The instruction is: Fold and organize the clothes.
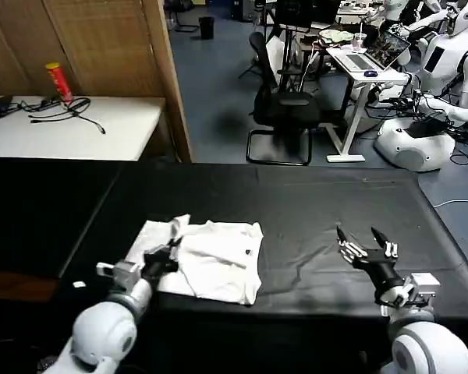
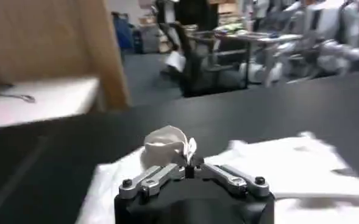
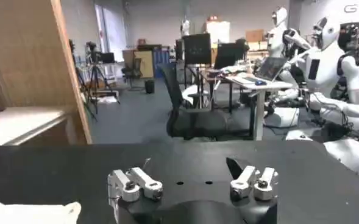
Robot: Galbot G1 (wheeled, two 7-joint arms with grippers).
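The white T-shirt (image 1: 210, 257) lies partly folded on the black table (image 1: 312, 210), left of centre, with a small dark mark on its right part. My left gripper (image 1: 170, 251) is over the shirt's left side, shut on a bunched fold of the white cloth (image 2: 167, 145) that it holds a little above the rest of the shirt (image 2: 289, 170). My right gripper (image 1: 368, 243) hovers open over bare table on the right, well apart from the shirt. A corner of the shirt (image 3: 30, 213) shows in the right wrist view, where that gripper (image 3: 191, 176) has nothing between its fingers.
A white side table (image 1: 70, 125) with a red can (image 1: 59, 81) and cables stands at the back left beside a wooden partition (image 1: 168, 78). Beyond the table's far edge are an office chair (image 1: 285, 109), a desk with a laptop (image 1: 366, 58) and white robots (image 1: 429, 117).
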